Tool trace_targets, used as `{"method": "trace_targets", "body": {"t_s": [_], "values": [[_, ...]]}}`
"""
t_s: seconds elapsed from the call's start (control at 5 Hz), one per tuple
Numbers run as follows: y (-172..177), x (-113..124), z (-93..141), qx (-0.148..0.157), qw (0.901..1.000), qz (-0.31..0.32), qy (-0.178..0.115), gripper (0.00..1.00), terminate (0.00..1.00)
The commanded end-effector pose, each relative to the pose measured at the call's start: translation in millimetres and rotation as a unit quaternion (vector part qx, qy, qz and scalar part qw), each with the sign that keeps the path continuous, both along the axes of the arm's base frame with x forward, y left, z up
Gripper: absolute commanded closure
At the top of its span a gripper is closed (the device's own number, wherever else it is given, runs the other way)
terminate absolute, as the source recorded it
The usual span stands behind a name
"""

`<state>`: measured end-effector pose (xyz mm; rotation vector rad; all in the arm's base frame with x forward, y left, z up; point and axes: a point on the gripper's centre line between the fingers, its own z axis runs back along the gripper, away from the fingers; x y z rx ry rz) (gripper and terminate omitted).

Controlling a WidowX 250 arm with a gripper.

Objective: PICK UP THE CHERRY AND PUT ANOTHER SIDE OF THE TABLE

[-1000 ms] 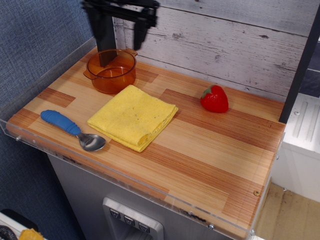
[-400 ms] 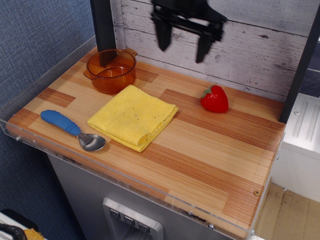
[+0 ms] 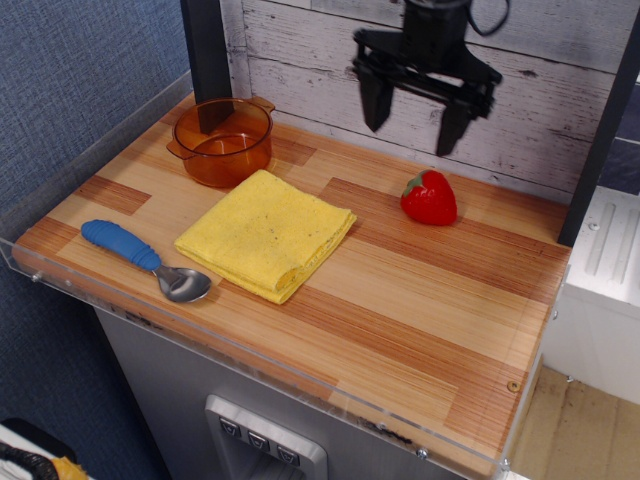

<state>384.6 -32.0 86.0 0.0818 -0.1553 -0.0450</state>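
Note:
The cherry [image 3: 430, 198] is a glossy red strawberry-shaped toy with a green cap. It lies on the wooden table [image 3: 420, 300] at the back right, near the plank wall. My black gripper [image 3: 412, 129] hangs open above the table, just above and slightly left of the cherry. Its two fingers point down and hold nothing. It does not touch the cherry.
A folded yellow cloth [image 3: 266, 233] lies mid-left. An orange transparent pot [image 3: 222, 141] stands at the back left beside a dark post [image 3: 206, 55]. A blue-handled spoon [image 3: 145, 261] lies at the front left. A clear acrylic rim [image 3: 250, 362] edges the table.
My gripper has moved from above the orange pot to the right and down, and now hangs near the cherry. It stayed open. The objects on the table have not moved.

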Motion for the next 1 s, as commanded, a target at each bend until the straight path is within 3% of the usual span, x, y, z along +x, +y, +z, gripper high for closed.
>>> {"method": "trace_targets", "body": {"t_s": [0.0, 0.4, 0.8], "values": [[-12.0, 14.8, -6.8, 0.002, 0.9998, -0.013, -0.013, 0.0, 0.0], [-15.4, 11.2, -23.7, -0.007, 0.9998, -0.011, 0.013, 0.0, 0.0], [-15.6, 11.2, -36.1, 0.004, 0.9994, -0.002, 0.035, 0.0, 0.0]]}}
